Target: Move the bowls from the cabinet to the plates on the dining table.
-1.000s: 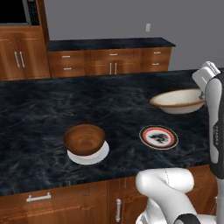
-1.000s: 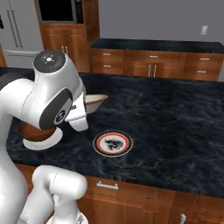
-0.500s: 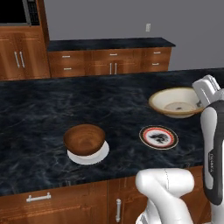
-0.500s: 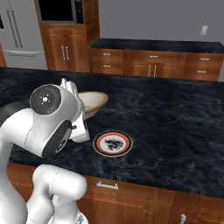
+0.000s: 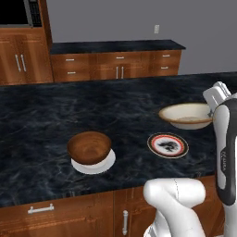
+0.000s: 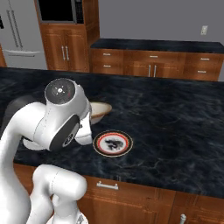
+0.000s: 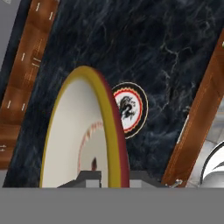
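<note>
My gripper (image 5: pixel 214 111) is shut on the rim of the cream bowl (image 5: pixel 187 115), which hangs just above the black marble dining table (image 5: pixel 41 115), a little behind a pale plate with a red-and-black rim (image 5: pixel 167 145). The hand view looks along the bowl (image 7: pixel 83 131) held edge-on, with the gripper (image 7: pixel 114 176) on its tan rim and the patterned plate (image 7: pixel 129 109) beyond it. The dark-brown wooden bowl (image 5: pixel 89 147) sits on the plain white plate (image 5: pixel 97 165) at the left. In the right base view my arm covers part of the cream bowl (image 6: pixel 100 111), which hangs behind the plate (image 6: pixel 112 143).
Low wooden cabinets and drawers (image 5: pixel 115 65) under a dark counter line the back wall. A tall unit with a microwave (image 6: pixel 59 11) and a fridge (image 6: pixel 17 35) stand at the back left. The table's near edge (image 5: pixel 69 192) runs just in front of my base.
The cream bowl has come down slightly toward the table in my shut gripper, and the arm's elbow has swung lower. The brown bowl and both plates have not moved.
</note>
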Motion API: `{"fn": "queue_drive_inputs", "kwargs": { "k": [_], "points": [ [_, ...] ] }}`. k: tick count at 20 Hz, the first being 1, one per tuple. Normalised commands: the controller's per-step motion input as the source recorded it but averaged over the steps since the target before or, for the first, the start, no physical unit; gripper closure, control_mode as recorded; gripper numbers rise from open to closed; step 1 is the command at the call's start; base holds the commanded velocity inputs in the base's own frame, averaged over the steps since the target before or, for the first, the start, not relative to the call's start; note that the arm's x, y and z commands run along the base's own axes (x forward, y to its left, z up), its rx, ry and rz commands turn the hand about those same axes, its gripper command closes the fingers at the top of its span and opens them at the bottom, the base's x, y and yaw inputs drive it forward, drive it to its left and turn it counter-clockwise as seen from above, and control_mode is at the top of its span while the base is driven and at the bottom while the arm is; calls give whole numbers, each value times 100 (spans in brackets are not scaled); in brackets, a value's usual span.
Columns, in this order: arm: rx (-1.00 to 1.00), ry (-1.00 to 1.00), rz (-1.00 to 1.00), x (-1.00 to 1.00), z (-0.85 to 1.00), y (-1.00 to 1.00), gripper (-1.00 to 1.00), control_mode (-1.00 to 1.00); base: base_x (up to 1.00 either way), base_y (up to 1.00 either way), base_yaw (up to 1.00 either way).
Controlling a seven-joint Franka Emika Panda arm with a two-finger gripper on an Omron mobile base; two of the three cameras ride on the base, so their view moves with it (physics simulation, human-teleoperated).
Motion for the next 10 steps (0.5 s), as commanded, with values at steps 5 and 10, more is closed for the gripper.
{"fn": "queue_drive_inputs", "kwargs": {
  "k": [5, 10],
  "points": [
    [14, 6, 0, 22, -26, -18, 100, -100, 0, 0, 0],
    [3, 0, 0, 26, -20, -9, 100, -100, 0, 0, 0]
  ]
}}
